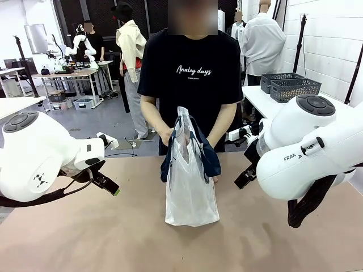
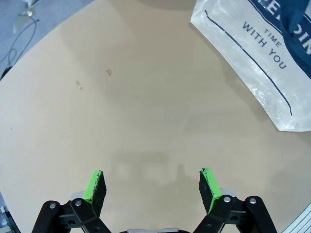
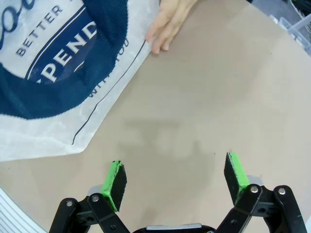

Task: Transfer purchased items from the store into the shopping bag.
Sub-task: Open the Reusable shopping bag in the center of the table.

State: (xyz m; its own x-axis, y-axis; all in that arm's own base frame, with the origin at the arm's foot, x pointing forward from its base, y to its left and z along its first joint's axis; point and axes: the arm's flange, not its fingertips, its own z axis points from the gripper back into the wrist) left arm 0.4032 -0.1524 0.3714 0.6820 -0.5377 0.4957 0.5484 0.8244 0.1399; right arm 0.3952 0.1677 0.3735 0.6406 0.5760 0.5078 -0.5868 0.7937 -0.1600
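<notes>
Two white arms fill the near corners, the left arm (image 1: 34,158) at the near left and the right arm (image 1: 317,153) at the near right, both raised over the brown table (image 1: 85,238). The left gripper (image 2: 151,175) has its green-padded fingers spread wide apart with nothing between them, over bare tabletop to the left of the shopping bag (image 1: 190,187). The right gripper (image 3: 174,164) stands the same way, fingers wide and holding nothing, over bare table just right of the bag.

The shopping bag stands upright at the middle of the table, between the two arms and touching neither gripper. Its translucent whitish plastic carries navy lettering, and its navy strap handles (image 1: 210,158) droop down both sides. At the far side stands a person in a black T-shirt (image 1: 190,73). One hand (image 1: 167,137) is at the bag's top on the left, and the other hand (image 3: 167,24) lies low beside the bag's right edge, fingers on the table.

Far right, two dark grey lattice baskets (image 1: 292,88) sit on a white table
</notes>
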